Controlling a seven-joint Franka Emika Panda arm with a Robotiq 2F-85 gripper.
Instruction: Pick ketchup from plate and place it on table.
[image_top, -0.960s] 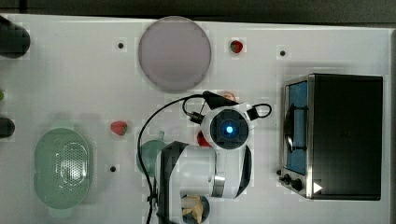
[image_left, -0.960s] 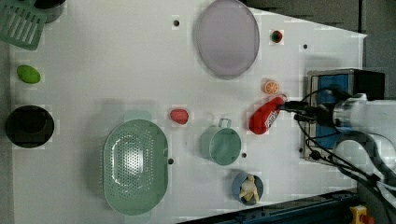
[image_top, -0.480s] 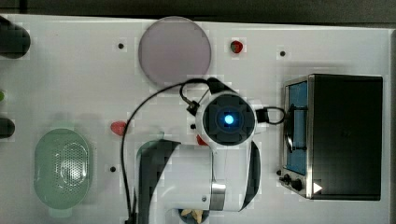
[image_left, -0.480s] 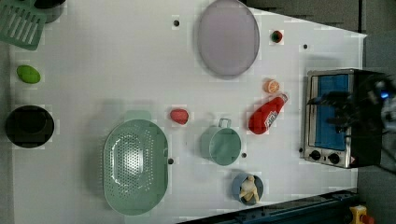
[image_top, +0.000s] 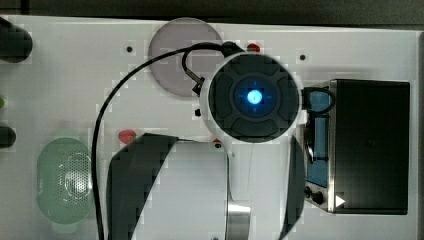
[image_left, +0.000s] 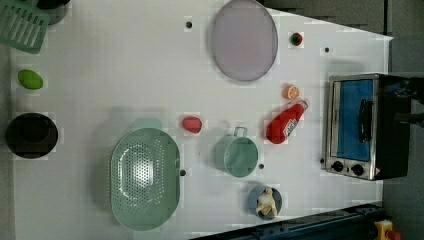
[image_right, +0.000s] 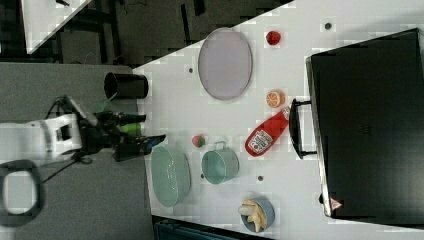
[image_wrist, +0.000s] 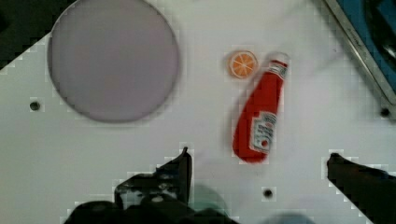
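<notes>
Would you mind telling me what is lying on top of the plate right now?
Nothing: the plate is bare. The ketchup lies on the table, apart from it, beside the orange slice. In the top view, the arm covers part of the plate.

We find the ketchup (image_left: 285, 124) lying flat on the table (image_left: 125, 60), hemmed in. The orange slice (image_left: 291, 92) sits just beside its cap, the toaster oven (image_left: 362, 126) stands near on the left view's right, and the teal cup (image_left: 236, 155) lies near its base. The plate (image_left: 244, 39) is bare, with open tabletop on the left view's left of it.
</notes>
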